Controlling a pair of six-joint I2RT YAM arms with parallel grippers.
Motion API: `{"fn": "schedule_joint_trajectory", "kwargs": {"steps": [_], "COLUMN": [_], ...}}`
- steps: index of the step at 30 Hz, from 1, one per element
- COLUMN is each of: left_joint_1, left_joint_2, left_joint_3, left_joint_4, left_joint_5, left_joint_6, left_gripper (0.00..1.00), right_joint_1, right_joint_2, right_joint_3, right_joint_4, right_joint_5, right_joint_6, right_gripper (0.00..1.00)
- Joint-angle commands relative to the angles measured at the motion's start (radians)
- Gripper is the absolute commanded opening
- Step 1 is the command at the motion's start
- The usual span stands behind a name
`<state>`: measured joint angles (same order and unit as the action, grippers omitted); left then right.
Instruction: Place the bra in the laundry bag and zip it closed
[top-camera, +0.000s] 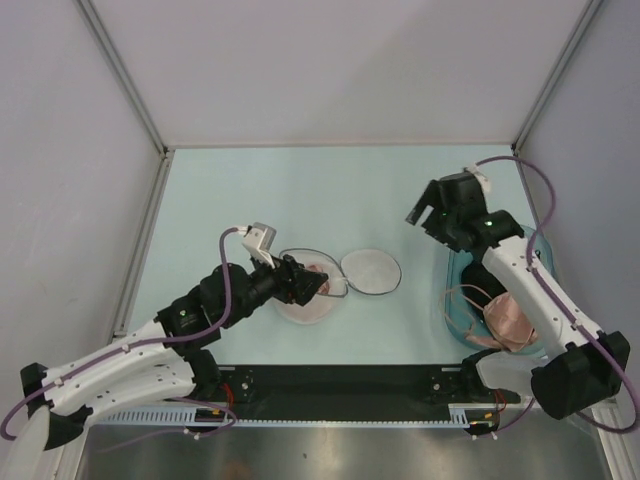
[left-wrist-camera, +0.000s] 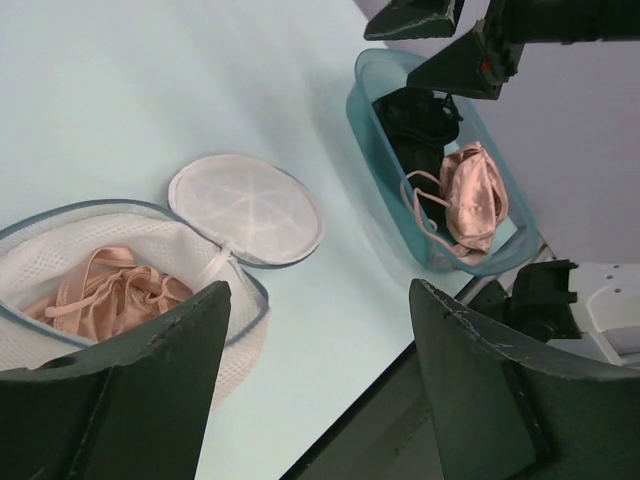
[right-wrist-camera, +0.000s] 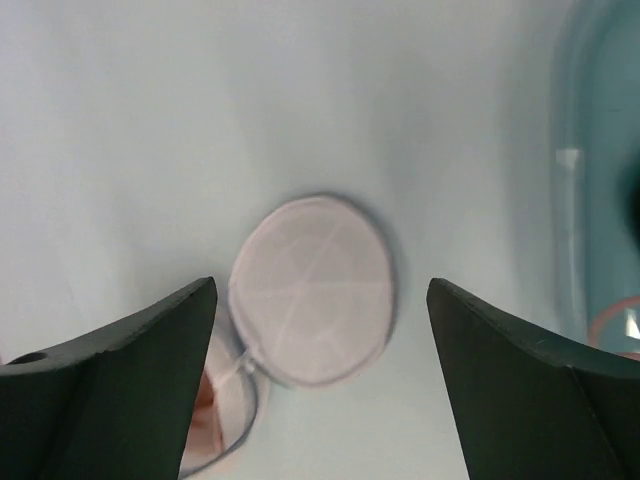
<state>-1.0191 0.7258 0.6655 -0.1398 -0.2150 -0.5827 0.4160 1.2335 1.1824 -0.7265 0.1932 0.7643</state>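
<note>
1. Currently, note both grippers empty. Read the left gripper as spread wide, poised high over the filled half of the laundry bag. Read the right gripper as spread wide too, raised at the far right beside the basin.
2. Locate the bra bunched inside the left half of the laundry bag, straps uppermost. Locate the lid half flat on the table just to the right, joined at one edge, zip undone.
3. Expect a snagged strap on folding the lid half over loose straps near the rim. Likely result: fabric trapped in the zip and a stalled slider.
4. Expect the light mesh to slide or buckle under a pull from one side only. Brace one half before drawing the zip.
5. Avoid mistaking the second pink bra, in the basin at the near right, for the task item.
6. Count two arms, two grippers, one laundry bag of two halves, two pink bras (one bagged, one in the basin), one black garment and one basin.
</note>
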Motion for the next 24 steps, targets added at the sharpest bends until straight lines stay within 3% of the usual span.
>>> {"fn": "schedule_joint_trajectory", "kwargs": {"steps": [1,6,9,13,17,24], "left_joint_1": [-0.003,0.004,0.042,0.074,0.1,0.129], "left_joint_2": [-0.045,0.018,0.063,0.063,0.049,0.05], "left_joint_3": [0.0,0.064,0.097,0.086,0.082,0.101], "left_joint_4": [-0.011,-0.138,-0.193,-0.19,-0.185,-0.205], "left_joint_5": [0.003,-0.084,-0.006,0.065,0.123,0.184], "left_joint_6": [0.001,-0.035,-0.039,-0.037,-0.017,0.004], "left_gripper": [0.77,0.78,0.79,0.79,0.79,0.78], "right_joint_1": [-0.245,-0.514,-0.581,-0.571,-0.523,-0.465], "right_joint_2": [-0.095,-0.112,-0.112,-0.146,-0.244,-0.364], "right_joint_3": [-0.096,-0.225,-0.285,-0.349,-0.444,-0.51], "right_joint_4": [-0.008,0.053,0.096,0.03,-0.033,-0.142], "right_joint_5": [0.074,0.038,0.034,0.032,0.006,0.091], "right_joint_6": [0.03,0.055,0.05,0.134,0.234,0.358], "right_gripper": [0.91,0.91,0.89,0.75,0.76,0.77]}}
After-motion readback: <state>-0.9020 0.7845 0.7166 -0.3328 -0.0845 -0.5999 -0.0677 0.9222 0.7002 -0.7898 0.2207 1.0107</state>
